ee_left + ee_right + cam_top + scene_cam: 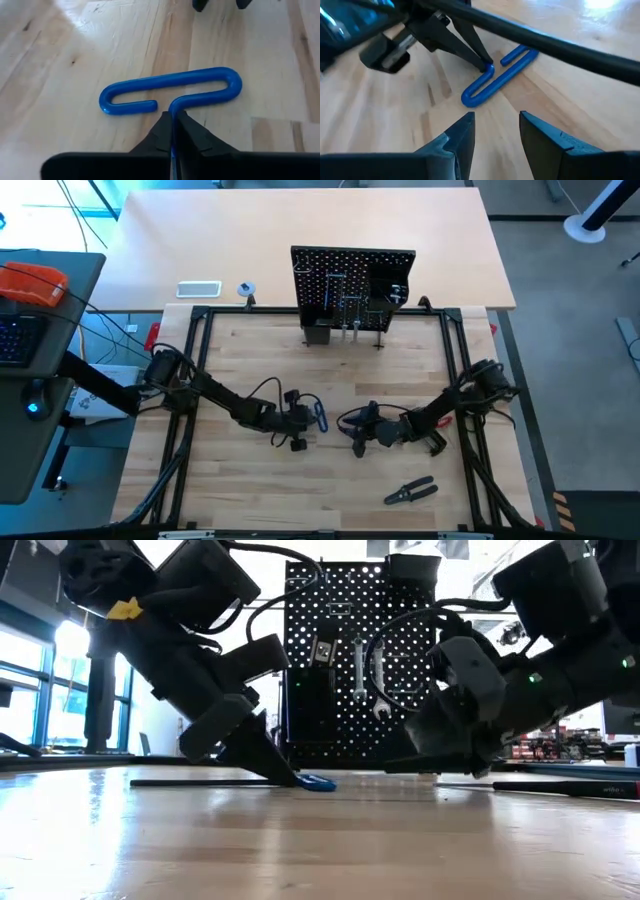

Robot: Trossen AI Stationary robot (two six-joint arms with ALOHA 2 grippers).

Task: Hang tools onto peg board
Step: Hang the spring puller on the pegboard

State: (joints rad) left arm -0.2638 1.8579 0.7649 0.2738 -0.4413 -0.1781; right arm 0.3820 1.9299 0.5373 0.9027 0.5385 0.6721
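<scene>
The blue-handled bent key lies flat on the wooden table near its middle, also seen as the key from above. My left gripper reaches it from the table's left and is shut on it. My right gripper stands open just right of the key, low over the table, with nothing between its fingers. The black peg board stands upright at the far edge, with silver wrenches hanging on it. My left gripper pinches the key between its two fingers where the stem leaves the blue loop handle. The fingers slant down from the table's left. The key lies flat on the table with its loop beyond the fingertips.
Black-handled pliers lie near the front right of the table. A white tray and a small tape roll sit on the desk behind the black frame. The wood between the grippers and the peg board is bare.
</scene>
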